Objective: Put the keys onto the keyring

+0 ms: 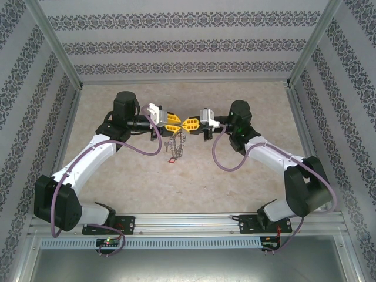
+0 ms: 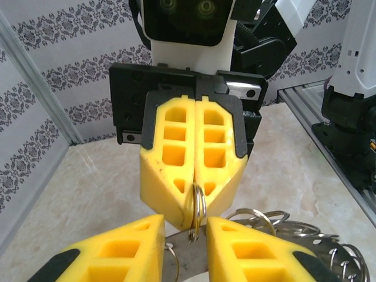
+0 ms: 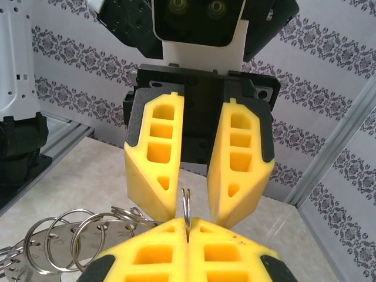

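Both grippers meet tip to tip above the table's middle. My right gripper (image 3: 187, 223) is shut on a thin upright split ring of the keyring (image 3: 186, 202), which sticks up out of its closed yellow pads. My left gripper (image 2: 185, 223) faces it with its fingers (image 2: 120, 252) a small gap apart on either side of that ring (image 2: 197, 205), not touching it. The rest of the keyring (image 1: 176, 143) hangs below the grippers as a chain of rings. One small red tag (image 1: 171, 158) dangles at its low end, near the table.
Several linked silver rings (image 3: 70, 235) and a flat metal tag (image 2: 188, 258) trail from the held ring. Patterned walls and aluminium posts (image 1: 59, 53) box in the beige table (image 1: 252, 194). Purple cables (image 1: 147, 150) loop beside each arm.
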